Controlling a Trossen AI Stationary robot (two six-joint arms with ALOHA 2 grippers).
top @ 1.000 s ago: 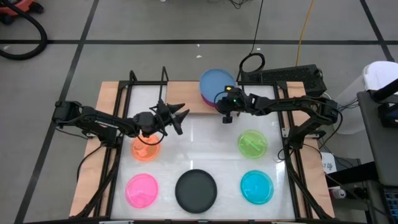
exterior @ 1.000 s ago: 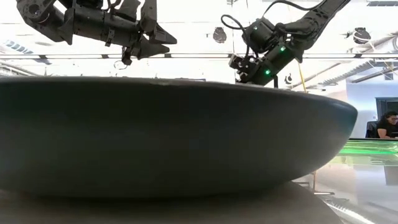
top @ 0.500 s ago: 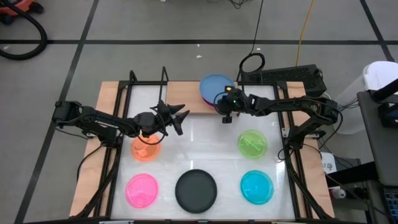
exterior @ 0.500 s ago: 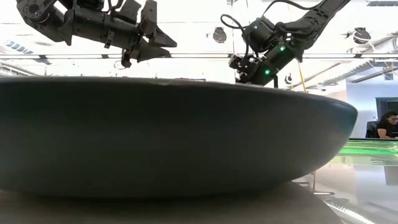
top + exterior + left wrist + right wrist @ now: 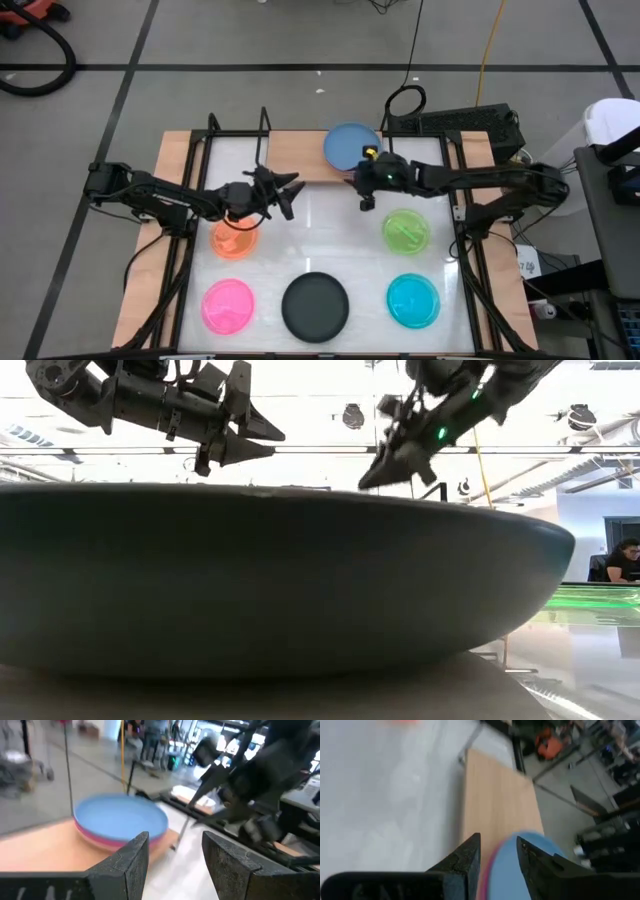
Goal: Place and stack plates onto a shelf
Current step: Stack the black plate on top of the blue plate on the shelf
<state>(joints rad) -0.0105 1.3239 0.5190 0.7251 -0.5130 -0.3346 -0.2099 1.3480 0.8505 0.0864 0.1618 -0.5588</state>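
Blue plate tops the shelf stack, upper centre; my right claw sits just below it, fingers apart, empty. Orange plate lies directly under my left claw, also apart and nearer.

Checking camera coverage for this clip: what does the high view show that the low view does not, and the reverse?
Only the high view shows the blue plate stacked on the shelf, plus the orange, hot pink and cyan plates. Only the low view shows a person seated in the room behind. Both show the black and green plates, the left gripper and the right gripper.
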